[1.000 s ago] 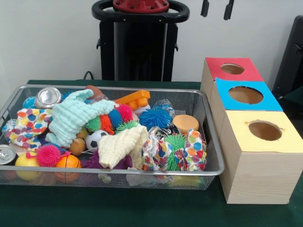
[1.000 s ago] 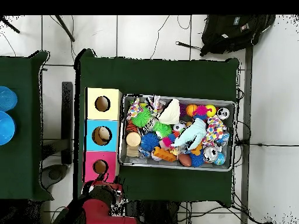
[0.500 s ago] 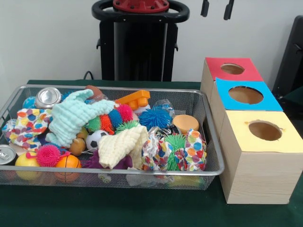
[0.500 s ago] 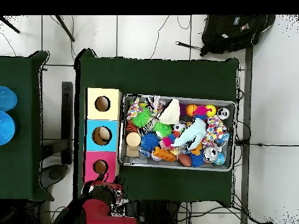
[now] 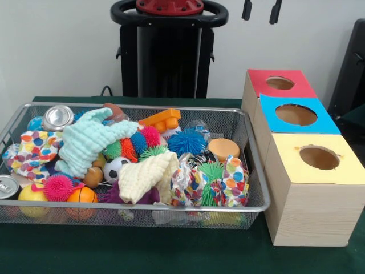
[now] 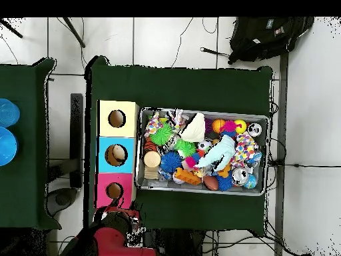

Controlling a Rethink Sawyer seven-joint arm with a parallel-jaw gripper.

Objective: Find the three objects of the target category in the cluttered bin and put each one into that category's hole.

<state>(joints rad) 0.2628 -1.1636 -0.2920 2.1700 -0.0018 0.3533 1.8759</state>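
The dark green surface (image 5: 171, 257) carried a wire mesh bin (image 5: 251, 165) crammed with toys, with a mint green cloth (image 5: 85, 142) and a blue spiky ball (image 5: 186, 141) on top. Just beside it stood the wooden box with red (image 5: 280, 83), blue (image 5: 296, 115) and yellow (image 5: 319, 157) holes. Only the gripper (image 5: 261, 10) tips showed at the top, so I couldn't tell how the jaws stood.

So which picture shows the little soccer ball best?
The front view: the soccer ball sits between the mint cloth and the cream cloth, black patches clear. In the overhead view it is only a tiny white speck among the toys.
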